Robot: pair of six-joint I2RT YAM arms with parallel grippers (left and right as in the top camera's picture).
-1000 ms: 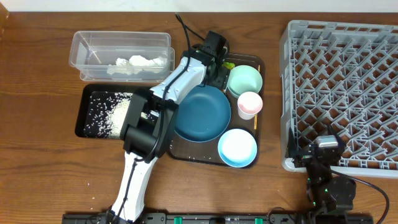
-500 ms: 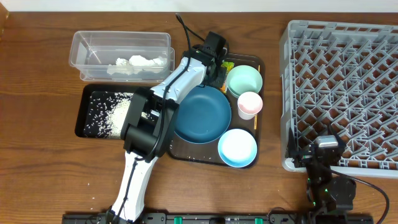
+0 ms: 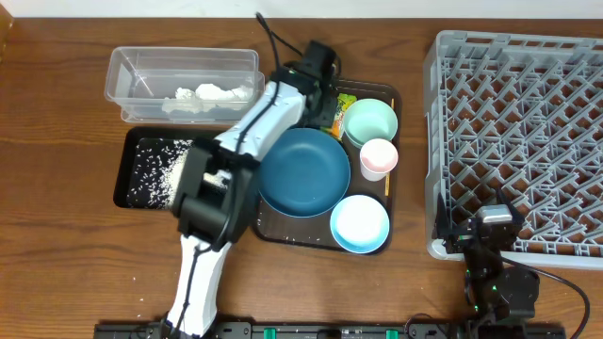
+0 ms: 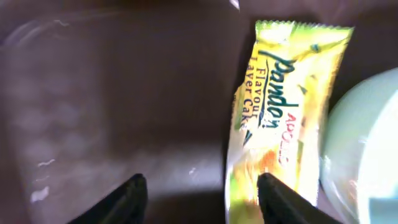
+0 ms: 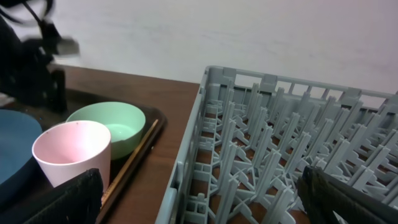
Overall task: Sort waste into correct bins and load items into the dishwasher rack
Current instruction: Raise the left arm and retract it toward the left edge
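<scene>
My left gripper [image 4: 202, 199] is open, low over the far end of the dark brown serving tray; it also shows in the overhead view [image 3: 328, 105]. The yellow-green snack wrapper [image 4: 286, 112] lies flat on the tray, its near end at my left gripper's fingertip, beside the mint green bowl [image 3: 371, 121]. The dark blue plate [image 3: 303, 171], pinkish-white cup [image 3: 379, 157], light blue bowl [image 3: 360, 224] and thin wooden stick [image 3: 389, 185] are on the same tray. My right gripper [image 5: 205, 208] is open and empty at the front edge of the grey dishwasher rack [image 3: 518, 122].
The clear tub [image 3: 127, 66] at the far left holds the crumpled tissue [image 3: 212, 95]. The black tray [image 3: 121, 179] in front of it holds the rice [image 3: 179, 174]. The brown serving tray [image 3: 283, 231] lies between the bins and the rack.
My left arm has shifted slightly to the far left, so more of the wrapper shows beside the gripper. The right arm has not moved.
</scene>
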